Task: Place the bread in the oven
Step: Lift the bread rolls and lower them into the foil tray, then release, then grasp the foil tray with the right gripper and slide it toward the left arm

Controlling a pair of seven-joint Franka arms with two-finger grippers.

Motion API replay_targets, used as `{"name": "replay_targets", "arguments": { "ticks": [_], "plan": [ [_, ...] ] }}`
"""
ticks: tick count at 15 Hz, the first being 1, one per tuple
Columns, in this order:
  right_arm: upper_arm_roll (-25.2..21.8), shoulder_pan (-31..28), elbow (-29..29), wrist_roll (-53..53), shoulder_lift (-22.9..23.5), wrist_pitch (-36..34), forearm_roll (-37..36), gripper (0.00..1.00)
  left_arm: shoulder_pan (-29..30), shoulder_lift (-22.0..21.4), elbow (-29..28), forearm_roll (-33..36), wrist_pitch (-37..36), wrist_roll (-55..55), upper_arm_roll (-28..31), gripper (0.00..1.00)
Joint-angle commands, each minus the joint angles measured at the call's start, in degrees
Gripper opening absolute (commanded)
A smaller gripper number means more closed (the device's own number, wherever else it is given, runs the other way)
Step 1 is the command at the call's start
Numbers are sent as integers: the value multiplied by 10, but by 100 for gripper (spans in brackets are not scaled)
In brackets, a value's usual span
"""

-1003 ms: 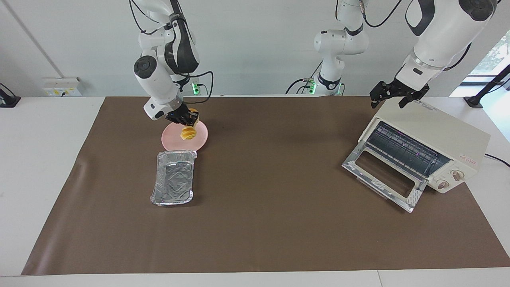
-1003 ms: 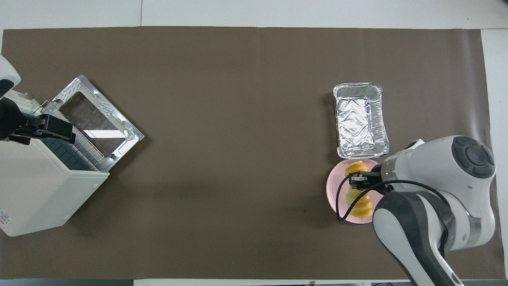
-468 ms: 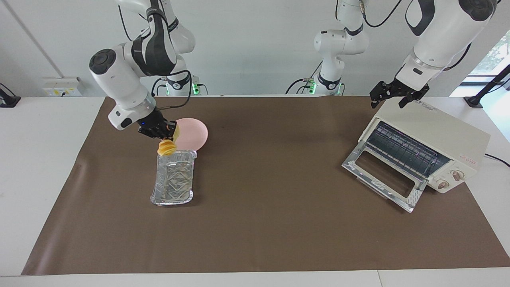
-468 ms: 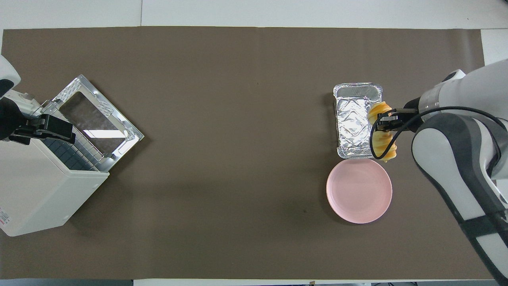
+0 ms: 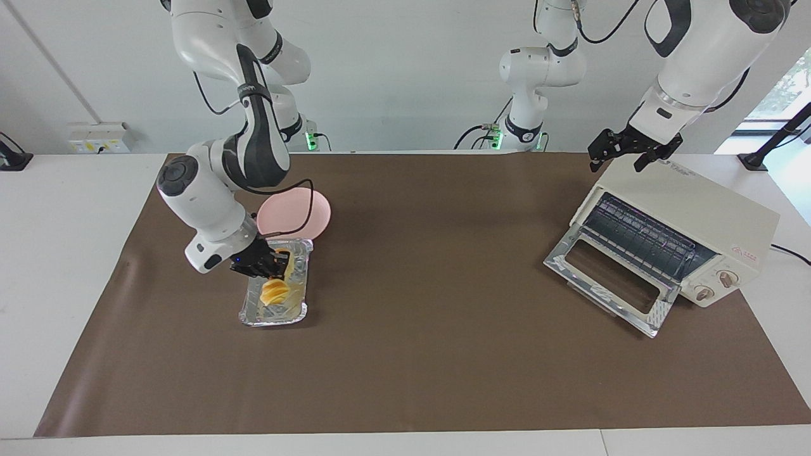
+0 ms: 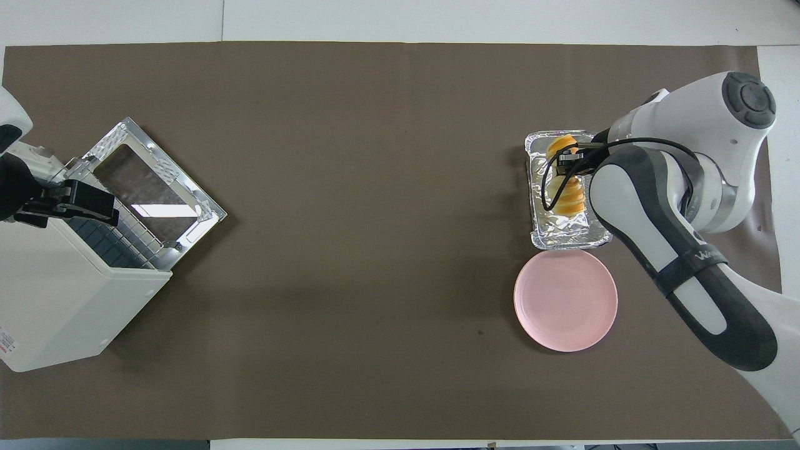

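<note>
Now, ridged yellow-orange bread (image 5: 275, 292) in right tool (image 5: 274, 266), over foil tray (image 5: 251, 313)

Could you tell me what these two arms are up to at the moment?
The right end effector is shut on the bread and holds it just above the foil tray, which lies beside the bare pink plate. The left end effector waits, open, over the top of the oven, whose door hangs open. No bread is in the oven yet.
</note>
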Motion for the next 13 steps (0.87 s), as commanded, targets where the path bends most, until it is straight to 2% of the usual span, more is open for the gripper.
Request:
{"name": "replay_targets", "arguments": {
  "ticks": [1,6,7,8,9,13],
  "plan": [
    [2,2,-11,10,6,1,-12,0,6,-9,-7,-7,6,-5,-4,100],
    [3,3,-28,11,8,16,-19,0,6,-9,-7,-7,6,-5,-4,100],
    [3,3,-42,9,8,38,-19,27,6,-9,-7,-7,6,-5,-4,100],
    [3,4,-55,7,6,51,-19,71,6,-9,-7,-7,6,-5,-4,100],
    [3,4,-58,7,5,52,-19,100,6,-9,-7,-6,6,-5,-4,100],
    [2,2,-35,6,4,23,-44,100,6,-9,-7,-6,6,-5,-4,100]
  ]
}}
